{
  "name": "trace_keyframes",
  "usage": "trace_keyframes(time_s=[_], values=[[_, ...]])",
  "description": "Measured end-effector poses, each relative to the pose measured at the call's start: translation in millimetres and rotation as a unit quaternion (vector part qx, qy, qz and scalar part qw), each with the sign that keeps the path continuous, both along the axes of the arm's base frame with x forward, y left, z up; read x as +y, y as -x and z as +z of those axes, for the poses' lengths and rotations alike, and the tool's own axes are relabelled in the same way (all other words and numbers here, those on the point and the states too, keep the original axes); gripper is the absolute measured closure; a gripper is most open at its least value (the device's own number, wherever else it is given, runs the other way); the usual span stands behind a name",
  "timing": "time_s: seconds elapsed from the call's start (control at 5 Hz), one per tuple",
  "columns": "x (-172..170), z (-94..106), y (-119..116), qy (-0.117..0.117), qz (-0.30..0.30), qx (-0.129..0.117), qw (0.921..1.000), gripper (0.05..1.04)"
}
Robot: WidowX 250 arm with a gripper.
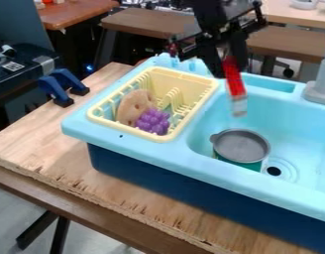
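Step (judged): transfer | Gripper (pixel 231 72): jaws pinching red object (pixel 237 87) | Position: over sink (pixel 291 124), far of pot (pixel 241 146) | Next (judged): lower clear of pot, release

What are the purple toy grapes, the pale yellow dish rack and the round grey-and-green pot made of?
The grapes look like smooth plastic, with small shines on their bumps. The rack seems hard, matte plastic: it looks moulded, all in one colour. The pot looks dull grey inside, maybe metal, maybe plastic.
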State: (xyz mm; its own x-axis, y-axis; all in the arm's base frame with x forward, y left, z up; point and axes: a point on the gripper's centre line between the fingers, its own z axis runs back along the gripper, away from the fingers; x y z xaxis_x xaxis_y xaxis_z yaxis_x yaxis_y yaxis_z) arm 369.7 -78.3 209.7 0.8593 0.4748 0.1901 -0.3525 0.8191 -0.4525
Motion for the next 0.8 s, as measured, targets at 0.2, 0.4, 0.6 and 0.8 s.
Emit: trace_keyframes(time_s=[0.2, 0.4, 0.6, 0.8], values=[[-0.1, 0.3, -2.6, 0.015, -0.058, 0.076, 0.9953, 0.708], [-0.8, 1.5, -3.8, 0.011, -0.082, 0.127, 0.9883, 0.708], [-1.9, -5.8, -9.0, 0.012, -0.088, 0.148, 0.9851, 0.708], [-1.5, -11.3, -11.7, 0.008, -0.090, 0.157, 0.9834, 0.708]])
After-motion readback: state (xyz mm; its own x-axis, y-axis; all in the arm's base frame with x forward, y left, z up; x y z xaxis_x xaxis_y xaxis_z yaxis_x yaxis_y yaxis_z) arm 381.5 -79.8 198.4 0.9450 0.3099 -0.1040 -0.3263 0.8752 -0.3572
